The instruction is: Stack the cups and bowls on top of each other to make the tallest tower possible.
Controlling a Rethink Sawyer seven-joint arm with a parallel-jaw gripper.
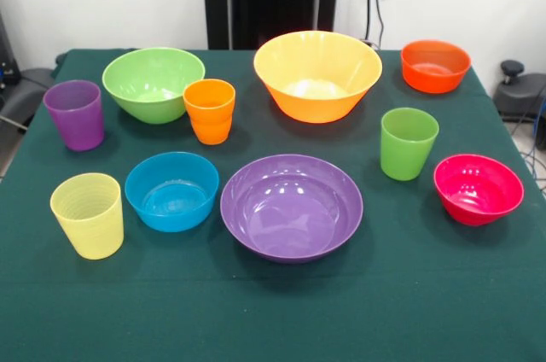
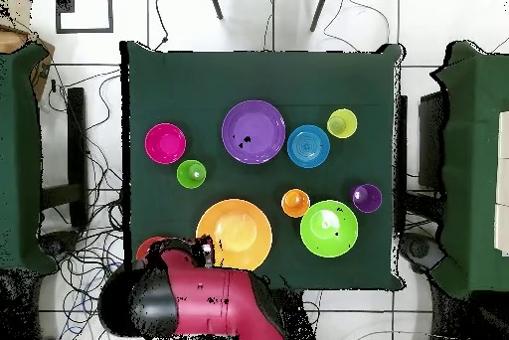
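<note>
A dark green tablecloth (image 1: 273, 319) is covering the table. In the overhead view, black cables (image 2: 89, 172) are trailing over the white tiled floor (image 2: 278, 18) at nine o'clock, and green-draped tables (image 2: 477, 157) are standing at three and nine o'clock.
</note>
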